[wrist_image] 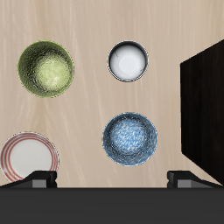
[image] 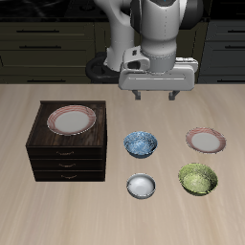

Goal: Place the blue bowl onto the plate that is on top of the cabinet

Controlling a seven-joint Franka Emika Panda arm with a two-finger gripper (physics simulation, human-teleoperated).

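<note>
The blue bowl (image: 141, 144) (wrist_image: 131, 139), mottled blue and white, sits on the table beside the cabinet (image: 68, 144) (wrist_image: 204, 105). The cream plate with a reddish-brown rim (image: 71, 120) lies on top of the cabinet. My gripper (image: 157, 95) hangs well above the table, farther back than the blue bowl; its fingers (image: 140, 93) stand apart and hold nothing. In the wrist view the fingertips (wrist_image: 39, 178) show at the frame's edge, with the blue bowl between them and far below.
A green speckled bowl (image: 198, 179) (wrist_image: 45, 67) and a small grey-white bowl (image: 142, 186) (wrist_image: 129, 61) sit near the table's front edge. A pink-rimmed plate (image: 206, 141) (wrist_image: 27, 157) lies beyond the green bowl.
</note>
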